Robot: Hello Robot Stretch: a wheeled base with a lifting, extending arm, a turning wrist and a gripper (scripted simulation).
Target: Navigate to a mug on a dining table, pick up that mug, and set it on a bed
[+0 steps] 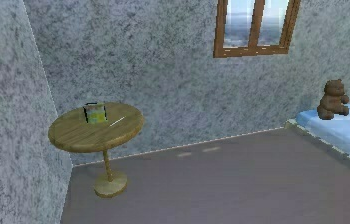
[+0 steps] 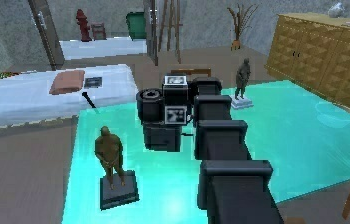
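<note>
Mug: cannot be told apart from the dark shapes at the arm's far end.

Gripper: over the left-centre of a turquoise tabletop, bearing the two white marker squares. Tabletop and bedding lie behind it, so I cannot tell whether it holds anything, nor whether its fingers are apart or together. The arm rises from the bottom edge to the middle of the view.

Bed: pale cover, beyond the tabletop's left edge, with a strip of brown floor between. It carries a tan pillow and a small dark flat item.

On the tabletop: a brown figure statue, upright on a dark base near the left edge, and a second statue at the far side.

Farther out: a second bed, a green bin, a bare-branched plant, and a wooden dresser at the right.

Forward view: open floor in the middle. A round pedestal table stands at the left near the speckled wall, with a small green box on it. A wood-framed window is above. A teddy bear sits on a blue-covered bed at the right edge.
</note>
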